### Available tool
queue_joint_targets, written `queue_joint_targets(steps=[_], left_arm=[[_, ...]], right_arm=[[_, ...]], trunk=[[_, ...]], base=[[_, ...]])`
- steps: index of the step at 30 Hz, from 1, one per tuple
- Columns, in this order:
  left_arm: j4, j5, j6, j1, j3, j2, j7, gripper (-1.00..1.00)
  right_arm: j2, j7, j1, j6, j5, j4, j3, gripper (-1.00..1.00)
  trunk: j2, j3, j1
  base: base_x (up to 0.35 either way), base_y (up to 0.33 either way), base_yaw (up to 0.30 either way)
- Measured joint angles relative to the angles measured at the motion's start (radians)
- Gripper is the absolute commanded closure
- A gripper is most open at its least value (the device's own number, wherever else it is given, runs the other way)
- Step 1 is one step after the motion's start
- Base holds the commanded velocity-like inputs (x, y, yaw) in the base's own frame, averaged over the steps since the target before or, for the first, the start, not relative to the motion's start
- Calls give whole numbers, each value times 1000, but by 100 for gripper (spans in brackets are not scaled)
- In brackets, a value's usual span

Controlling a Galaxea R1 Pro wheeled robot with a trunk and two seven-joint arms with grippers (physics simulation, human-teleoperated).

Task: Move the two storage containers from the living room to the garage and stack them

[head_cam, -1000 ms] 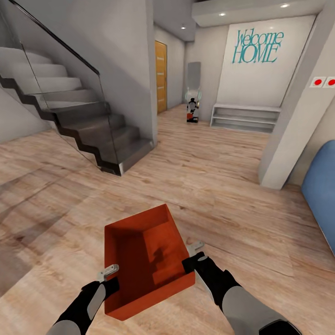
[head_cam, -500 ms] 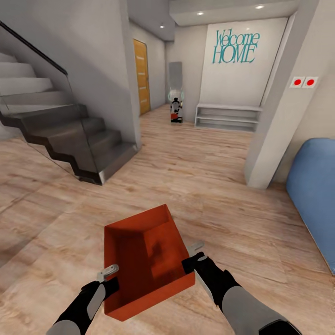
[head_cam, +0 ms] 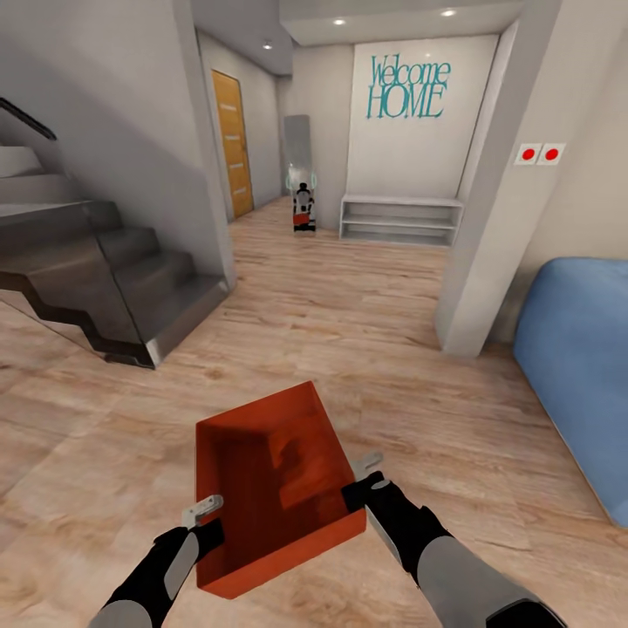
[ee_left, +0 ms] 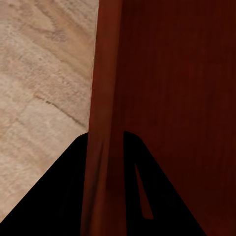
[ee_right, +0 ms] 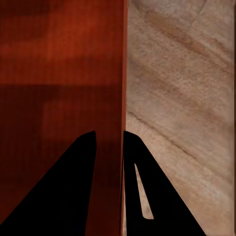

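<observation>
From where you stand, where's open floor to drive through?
Bare wood floor runs ahead between the staircase and the pillar. Crowded right by the blue sofa; the container blocks the patch directly below.

both arms forward, jaws clamped on the container's walls

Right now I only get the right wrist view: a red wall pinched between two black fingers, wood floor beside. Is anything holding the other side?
Observer: Yes, the left gripper clamps the opposite wall of the storage container.
Operator: Is anything inside it?
Observer: No, its inside is bare.
Operator: What's ahead?
Observer: A hallway with teal Welcome HOME lettering, a staircase to the left, a blue sofa to the right.
</observation>
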Motion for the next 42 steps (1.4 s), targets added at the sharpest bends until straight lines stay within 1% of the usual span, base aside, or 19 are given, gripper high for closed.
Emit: queue_joint_targets(steps=[42], left_arm=[[0, 2, 10, 0, 0, 3, 0, 100]], right_arm=[[3, -1, 0, 9, 1, 1, -2, 100]], trunk=[[0, 0, 0]], base=[[340, 0, 0]])
